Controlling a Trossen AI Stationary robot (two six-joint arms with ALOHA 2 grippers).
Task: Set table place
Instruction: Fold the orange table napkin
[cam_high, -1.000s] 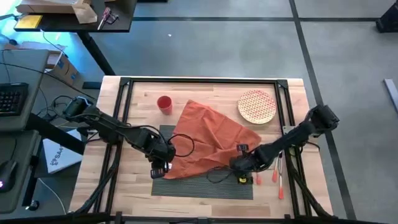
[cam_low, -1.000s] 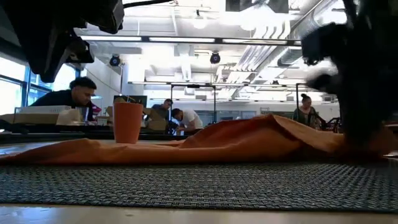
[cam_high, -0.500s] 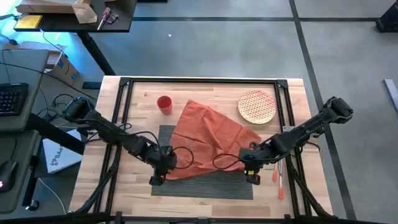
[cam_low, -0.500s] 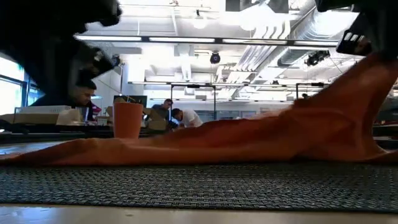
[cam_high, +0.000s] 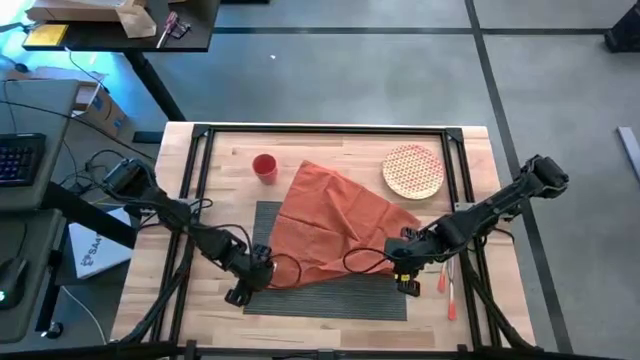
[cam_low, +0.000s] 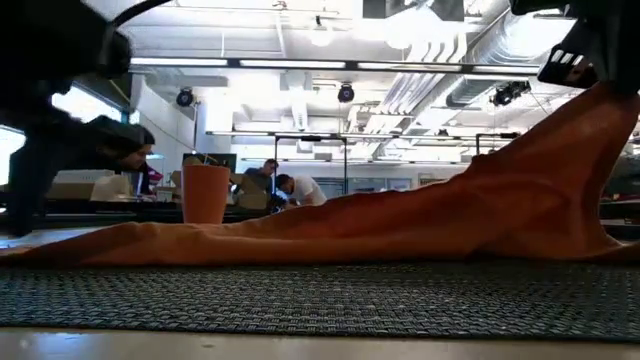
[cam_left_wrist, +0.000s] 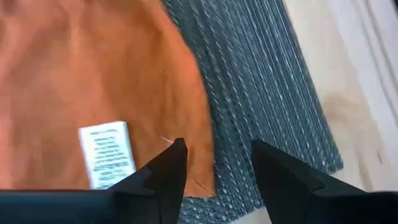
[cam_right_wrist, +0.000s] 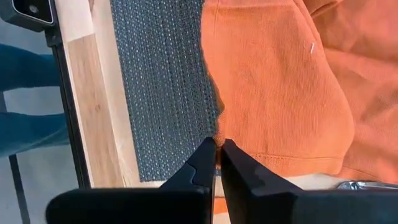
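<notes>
Right tool (cam_right_wrist: 216, 151) pinched on orange napkin (cam_high: 330, 225) corner, lifting it at placemat's (cam_high: 340, 298) 3 o'clock edge; left tool (cam_left_wrist: 214, 163) spread, empty, over napkin's 8 o'clock corner; placemat flat on tabletop (cam_high: 320, 150), mid-front.

You can see only the near strip and left edge of the placemat (cam_high: 335, 298) from above — the orange napkin (cam_high: 335, 218) covers the rest. In the low view the left arm (cam_low: 55, 95) is a dark blur, and the picture's top right corner cuts off the right gripper (cam_low: 590, 40). In the left wrist view the print on the napkin's white tag (cam_left_wrist: 107, 154) is too blurred to read — so are the people behind the table in the low view.
</notes>
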